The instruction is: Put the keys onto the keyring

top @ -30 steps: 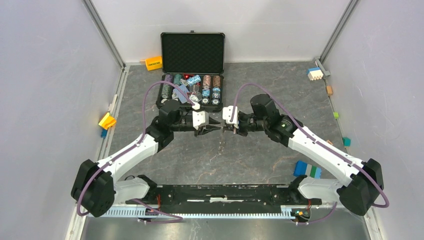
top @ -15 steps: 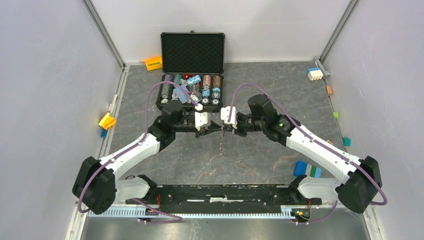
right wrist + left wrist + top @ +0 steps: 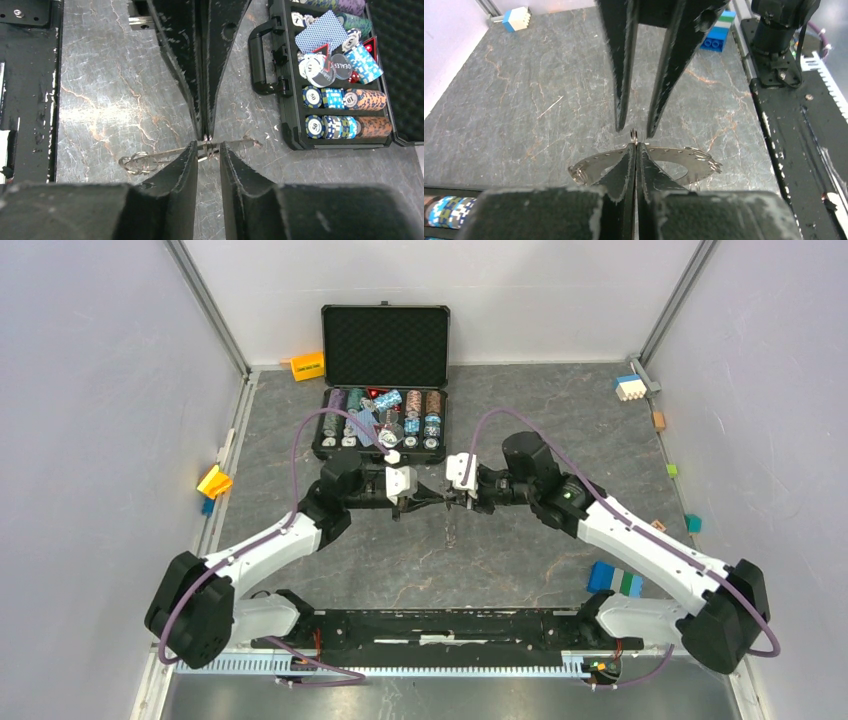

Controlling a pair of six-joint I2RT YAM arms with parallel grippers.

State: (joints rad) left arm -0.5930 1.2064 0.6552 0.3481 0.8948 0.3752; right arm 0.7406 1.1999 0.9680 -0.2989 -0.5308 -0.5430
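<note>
1. Since a second ago, the left gripper (image 3: pixel 636 149) has squeezed shut and the right gripper (image 3: pixel 207 146) has let its fingers come a little apart. Both arms have moved only a tiny bit.
2. The keyring (image 3: pixel 684 161) is up off the table, in the middle, right where the two grippers meet tip to tip.
3. The left gripper is pinching the ring's flat band. The two fingers are pressed together on it, and the ring sticks out to both sides.
4. The right gripper's fingers stand apart on either side of the ring, and they do not seem to press on it.
5. A tiny loop (image 3: pixel 634 133) pokes up between the right fingers. I cannot tell if it is one of the keys, and I cannot pick out any keys for sure.
6. The ring looks thin, hard and light, and it will not bend. Smooth metal is slippery, so it could spin or slide in a pinch.
7. I think the best place to hold it is on the flat band, away from the pointy teeth and the spot where a key must go on.
8. Below is the grey table (image 3: pixel 524 100).
9. Farther back is the open black case (image 3: pixel 285 100) with poker chips (image 3: pixel 345 97), and a blue block (image 3: pixel 714 37) lies off to the side.
</note>
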